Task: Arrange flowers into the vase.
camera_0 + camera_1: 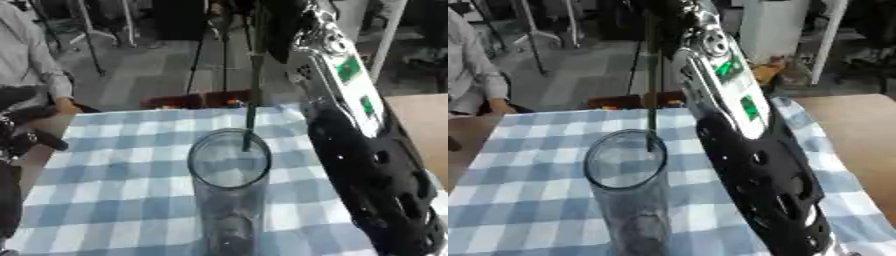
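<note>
A tall clear glass vase (229, 180) stands in the middle of the blue-and-white checked cloth (114, 200). A thin green flower stem (254, 100) hangs nearly upright from above, and its lower tip sits just inside the vase's far rim. My right arm (754, 165) rises from the lower right, past the vase, to the top edge. There my right hand (667, 12) shows only as a dark shape around the stem's upper end; the bloom is hidden. My left hand (26, 135) rests at the left edge, fingers relaxed and holding nothing.
A low dark red box (197, 100) with small coloured things sits at the cloth's far edge. Bare wooden tabletop (859, 130) lies to the right of the cloth. Stand legs (87, 40) rise on the floor beyond.
</note>
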`<state>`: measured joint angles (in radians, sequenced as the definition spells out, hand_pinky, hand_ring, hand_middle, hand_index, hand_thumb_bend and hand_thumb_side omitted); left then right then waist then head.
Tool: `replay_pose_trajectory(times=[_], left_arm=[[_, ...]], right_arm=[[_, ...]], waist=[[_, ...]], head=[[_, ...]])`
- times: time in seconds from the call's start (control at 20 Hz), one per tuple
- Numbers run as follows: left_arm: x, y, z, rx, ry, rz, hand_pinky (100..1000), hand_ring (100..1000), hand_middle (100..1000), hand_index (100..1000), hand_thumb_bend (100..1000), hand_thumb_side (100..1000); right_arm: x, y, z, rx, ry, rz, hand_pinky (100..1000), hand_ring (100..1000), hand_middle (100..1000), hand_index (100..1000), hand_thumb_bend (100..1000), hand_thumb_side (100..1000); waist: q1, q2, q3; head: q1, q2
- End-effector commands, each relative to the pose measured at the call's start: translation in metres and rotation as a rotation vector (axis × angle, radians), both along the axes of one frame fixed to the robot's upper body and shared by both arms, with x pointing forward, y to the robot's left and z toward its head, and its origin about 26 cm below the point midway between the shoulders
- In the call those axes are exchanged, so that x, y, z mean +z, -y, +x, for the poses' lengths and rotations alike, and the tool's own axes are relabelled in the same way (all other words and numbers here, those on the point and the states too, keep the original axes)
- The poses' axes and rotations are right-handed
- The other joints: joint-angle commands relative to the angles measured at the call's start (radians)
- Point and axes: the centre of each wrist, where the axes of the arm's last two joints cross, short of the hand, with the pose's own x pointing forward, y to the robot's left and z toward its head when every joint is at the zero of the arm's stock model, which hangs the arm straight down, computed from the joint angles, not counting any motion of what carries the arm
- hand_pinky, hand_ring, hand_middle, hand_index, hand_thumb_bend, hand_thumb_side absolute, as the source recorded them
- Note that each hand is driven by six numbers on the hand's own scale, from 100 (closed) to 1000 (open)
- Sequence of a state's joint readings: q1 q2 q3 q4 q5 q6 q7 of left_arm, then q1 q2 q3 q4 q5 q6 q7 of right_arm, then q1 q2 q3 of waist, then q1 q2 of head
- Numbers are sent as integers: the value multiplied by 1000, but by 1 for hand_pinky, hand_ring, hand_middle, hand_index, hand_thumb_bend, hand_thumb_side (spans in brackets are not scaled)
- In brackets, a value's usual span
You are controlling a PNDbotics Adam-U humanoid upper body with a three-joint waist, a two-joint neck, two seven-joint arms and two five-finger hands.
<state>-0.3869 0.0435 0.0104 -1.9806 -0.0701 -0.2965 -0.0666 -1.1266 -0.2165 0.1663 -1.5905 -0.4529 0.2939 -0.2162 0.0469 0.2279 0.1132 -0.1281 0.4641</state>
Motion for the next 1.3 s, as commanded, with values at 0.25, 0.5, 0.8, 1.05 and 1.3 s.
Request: replay_pose_trajectory(times=[0.25,0.5,0.8,1.05,1.3], left_arm=[[7,0,-3,-3,26,5,481,729,776,859,100,1000],[7,-1,-3,-3,22,14,481,729,775,858,100,1000],[6,-1,-3,-1,17,21,481,728,775,858,100,1000],[5,-3,-3,7,10,26,482,729,774,858,100,1000],[4,-4,-3,20,-3,27,482,730,774,858,100,1000]], right_arm=[[21,1,-6,5,54,15,216,330,100,100,100,218],[36,-1,-4,-18,88,21,219,333,100,100,100,212],[47,-3,3,-36,81,35,218,330,100,100,100,218],[50,-5,5,-55,59,61,219,328,100,100,100,214],[52,-7,3,-70,35,87,217,326,100,100,100,213]], waist=[[-3,-22,6],[-11,-33,10],[-20,-47,11],[-25,-57,9],[-31,-71,3]], head=[[-1,-10],[-2,-17],[-3,-17],[0,-11],[5,-6]])
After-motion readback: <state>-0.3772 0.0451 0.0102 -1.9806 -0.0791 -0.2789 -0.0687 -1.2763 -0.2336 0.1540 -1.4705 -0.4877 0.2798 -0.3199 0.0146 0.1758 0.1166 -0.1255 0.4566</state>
